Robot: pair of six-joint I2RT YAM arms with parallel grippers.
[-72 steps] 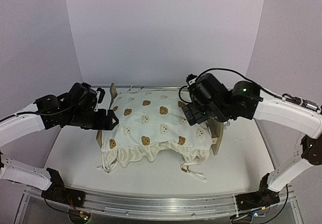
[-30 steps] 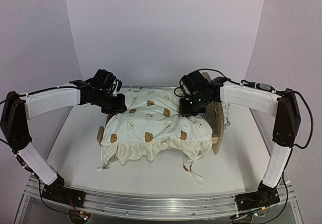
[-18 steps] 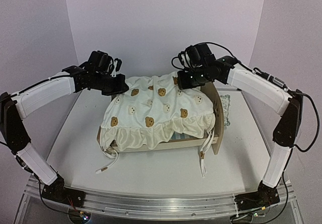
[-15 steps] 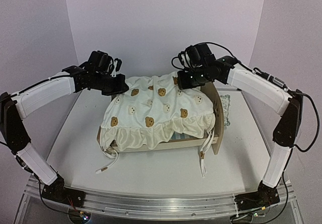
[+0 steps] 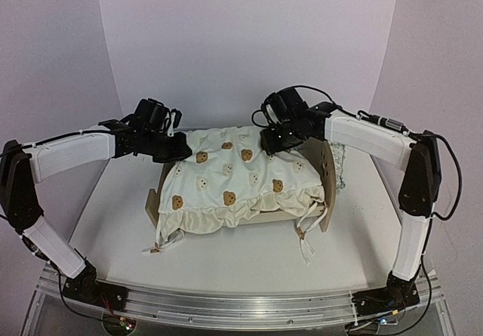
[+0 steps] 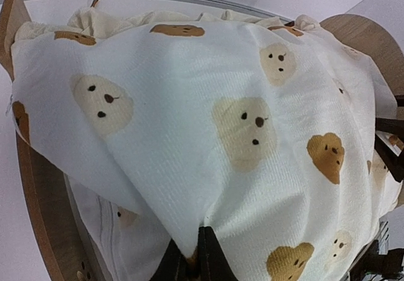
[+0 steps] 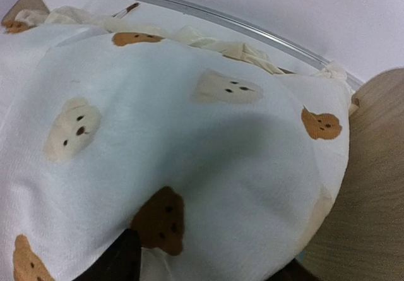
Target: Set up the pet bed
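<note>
The pet bed stands mid-table, its tall rounded headboard [image 5: 327, 181] at the right and its low footboard [image 5: 152, 204] at the left. A cream bear-print quilt [image 5: 234, 174] lies draped over it and hides the mattress. My left gripper [image 5: 179, 153] is at the quilt's far left corner; in the left wrist view it [image 6: 194, 262] is shut on a pinched fold of the quilt [image 6: 240, 123]. My right gripper [image 5: 270, 141] is at the far right corner beside the headboard [image 7: 372, 167]. Its jaws [image 7: 202, 269] stand apart over the quilt [image 7: 189, 142], gripping nothing.
A small patterned pillow [image 5: 339, 166] lies on the table just behind the headboard. The quilt's ruffle and ties [image 5: 306, 245] hang over the bed's near side. The purple backdrop wall is close behind both grippers.
Both arms have come down with the raised quilt, which now lies flatter over the bed. The right gripper has opened and let go of its corner; the left still holds.
</note>
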